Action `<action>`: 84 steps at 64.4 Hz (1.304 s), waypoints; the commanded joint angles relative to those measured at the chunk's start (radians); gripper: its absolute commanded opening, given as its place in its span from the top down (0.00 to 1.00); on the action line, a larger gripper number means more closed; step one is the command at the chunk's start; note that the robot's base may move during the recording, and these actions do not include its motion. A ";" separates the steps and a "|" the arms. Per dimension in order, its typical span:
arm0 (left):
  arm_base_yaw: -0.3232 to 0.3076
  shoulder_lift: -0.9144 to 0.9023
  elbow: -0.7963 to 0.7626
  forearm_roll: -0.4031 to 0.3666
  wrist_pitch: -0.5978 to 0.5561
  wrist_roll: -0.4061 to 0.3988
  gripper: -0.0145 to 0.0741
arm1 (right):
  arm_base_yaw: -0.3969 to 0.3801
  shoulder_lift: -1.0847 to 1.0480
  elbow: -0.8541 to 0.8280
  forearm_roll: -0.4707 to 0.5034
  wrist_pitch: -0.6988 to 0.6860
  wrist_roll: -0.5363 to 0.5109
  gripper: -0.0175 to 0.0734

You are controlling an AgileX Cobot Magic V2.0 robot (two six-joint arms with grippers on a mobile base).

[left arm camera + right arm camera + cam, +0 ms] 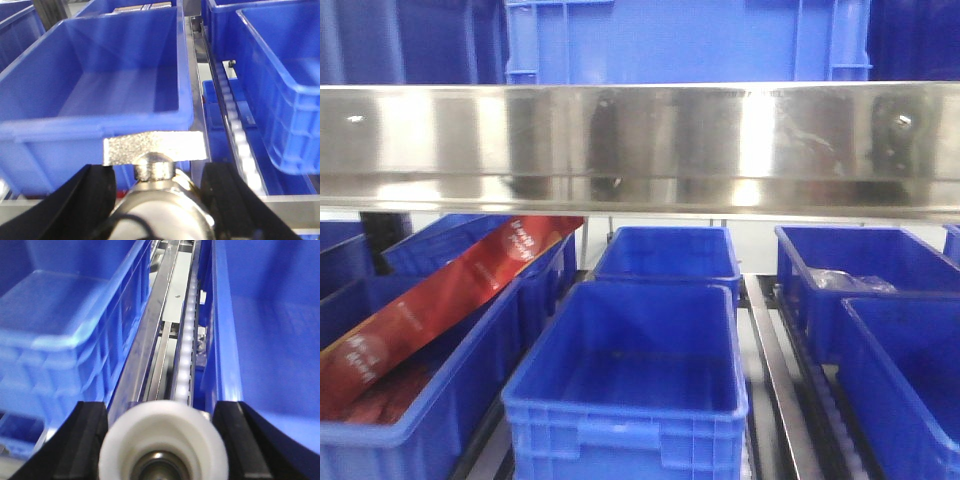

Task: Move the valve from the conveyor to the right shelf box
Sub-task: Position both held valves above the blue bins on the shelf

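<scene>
The left end effector (160,172) is closed on 1 metal valve (156,149). Its 2 black fingers (85,200) press the round body from both sides. The valve is just in front of the near wall of 1 open blue box (100,125), not above its inside. The flat handle lies across the view, with its long axis parallel to that near rim. The body is too blurred to tell its direction.

Right of this box runs a roller rail (240,135), and then comes a second blue box (295,100), so the free room there is narrow.

The right end effector (160,410) is closed on 1 white round part (162,440), above a narrow gap between 2 blue boxes.

In the front view, a steel shelf beam (640,140) crosses above at least 6 blue boxes. 1 of them holds a red packet (440,300).
</scene>
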 commanded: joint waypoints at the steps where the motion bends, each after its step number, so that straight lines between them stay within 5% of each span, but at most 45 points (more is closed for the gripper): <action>1: -0.004 -0.008 -0.011 -0.009 -0.053 -0.003 0.96 | -0.004 -0.012 -0.017 -0.003 -0.062 -0.004 0.98; 84: -0.004 -0.008 -0.011 -0.009 -0.053 -0.003 0.96 | -0.004 -0.012 -0.017 -0.003 -0.064 -0.004 0.98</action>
